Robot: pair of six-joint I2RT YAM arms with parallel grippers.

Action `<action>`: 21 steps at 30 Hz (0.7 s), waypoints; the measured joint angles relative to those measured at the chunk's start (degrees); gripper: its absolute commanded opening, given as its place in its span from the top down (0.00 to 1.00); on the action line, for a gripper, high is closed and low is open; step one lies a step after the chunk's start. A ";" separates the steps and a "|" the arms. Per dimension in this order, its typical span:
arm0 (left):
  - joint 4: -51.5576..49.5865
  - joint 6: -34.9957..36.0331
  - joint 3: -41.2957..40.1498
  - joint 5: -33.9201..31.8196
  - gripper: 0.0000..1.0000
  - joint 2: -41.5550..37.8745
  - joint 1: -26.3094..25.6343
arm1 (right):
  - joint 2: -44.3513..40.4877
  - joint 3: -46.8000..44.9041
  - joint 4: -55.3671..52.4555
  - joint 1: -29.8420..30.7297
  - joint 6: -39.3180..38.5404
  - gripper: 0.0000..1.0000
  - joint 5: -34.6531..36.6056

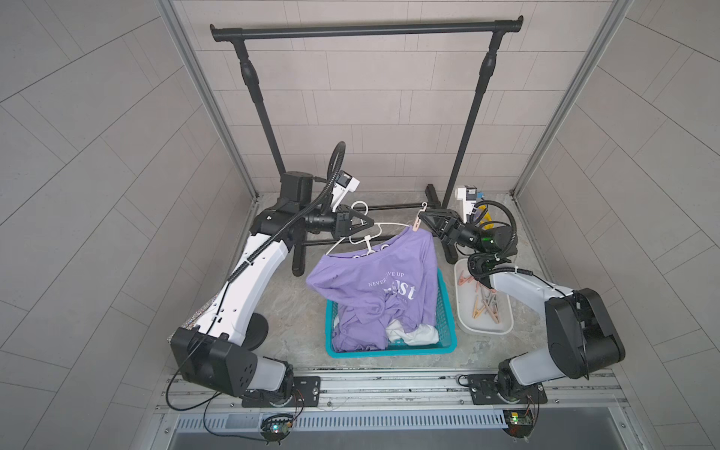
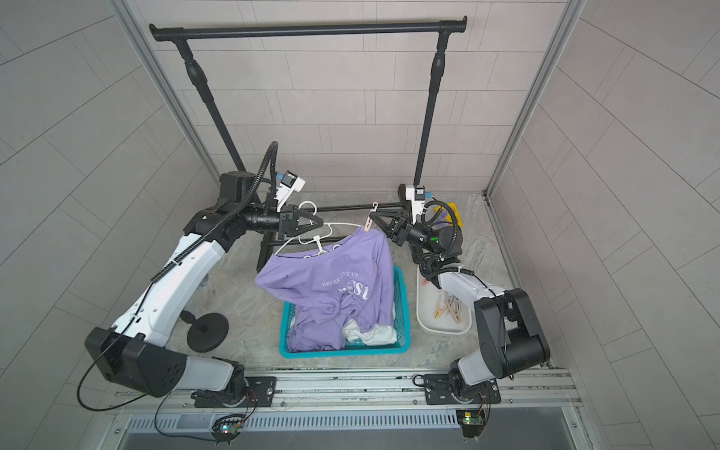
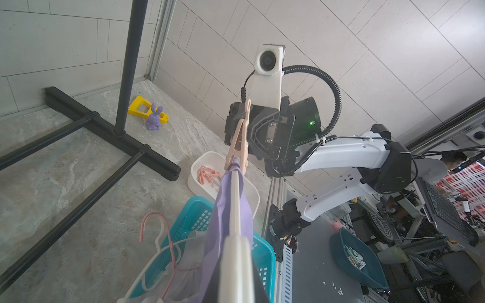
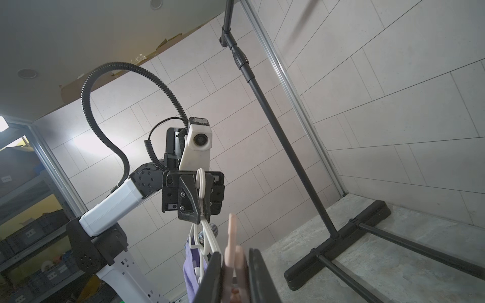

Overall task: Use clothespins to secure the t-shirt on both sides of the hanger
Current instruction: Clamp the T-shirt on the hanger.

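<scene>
A purple t-shirt [image 1: 374, 280] hangs from a white hanger [image 3: 236, 199] and trails down into the teal basket [image 1: 389, 352]. My left gripper [image 1: 368, 225] is shut on the hanger near its hook [image 4: 201, 183]. The right gripper [image 1: 422, 214] is shut on a peach clothespin [image 1: 417, 225], pinched between its black fingers [image 4: 212, 275]. In the left wrist view the clothespin [image 3: 237, 141] has its mouth over the fabric-covered right end of the hanger. The hanger's left end is inside the t-shirt.
A white tray [image 1: 502, 329] right of the basket holds several loose clothespins [image 1: 485, 306]. The black clothes rack [image 1: 366, 29] stands behind, its feet on the floor. Spare pink and white hangers [image 3: 157, 236] lie in the basket. A purple bunny toy [image 3: 154, 119] sits at the back right.
</scene>
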 measured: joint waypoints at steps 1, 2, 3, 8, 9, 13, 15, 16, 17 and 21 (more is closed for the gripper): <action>0.09 -0.07 0.00 0.13 1.00 0.00 0.00 | 0.09 0.11 0.20 0.07 0.11 1.00 -0.11; 0.15 -0.22 0.00 0.26 1.00 0.00 0.00 | 0.22 0.28 0.39 0.17 0.22 1.00 -0.22; 0.26 -0.42 0.00 0.42 1.00 0.00 0.02 | 0.33 0.39 0.48 0.31 0.28 1.00 -0.35; 1.05 -1.40 0.00 1.01 1.00 0.00 0.22 | 0.96 0.52 1.07 1.01 0.68 1.00 -0.83; 1.27 -1.57 0.00 1.07 1.00 0.00 0.35 | 1.01 0.52 1.09 1.16 0.74 1.00 -0.85; 1.79 -2.40 0.00 1.60 1.00 0.00 0.63 | 1.01 0.52 1.29 1.29 1.05 1.00 -0.87; 2.32 -2.95 0.00 1.81 1.00 0.00 0.70 | 1.01 0.52 1.38 1.31 1.07 1.00 -0.87; 2.67 -3.23 0.00 1.88 1.00 0.00 0.72 | 1.01 0.52 1.46 1.31 1.07 1.00 -0.90; 2.91 -3.56 0.00 1.90 1.00 0.00 0.72 | 1.01 0.52 1.53 1.31 1.07 1.00 -0.90; 3.82 -4.33 0.00 1.95 1.00 0.00 0.81 | 1.03 0.52 1.60 1.31 1.07 1.00 -0.98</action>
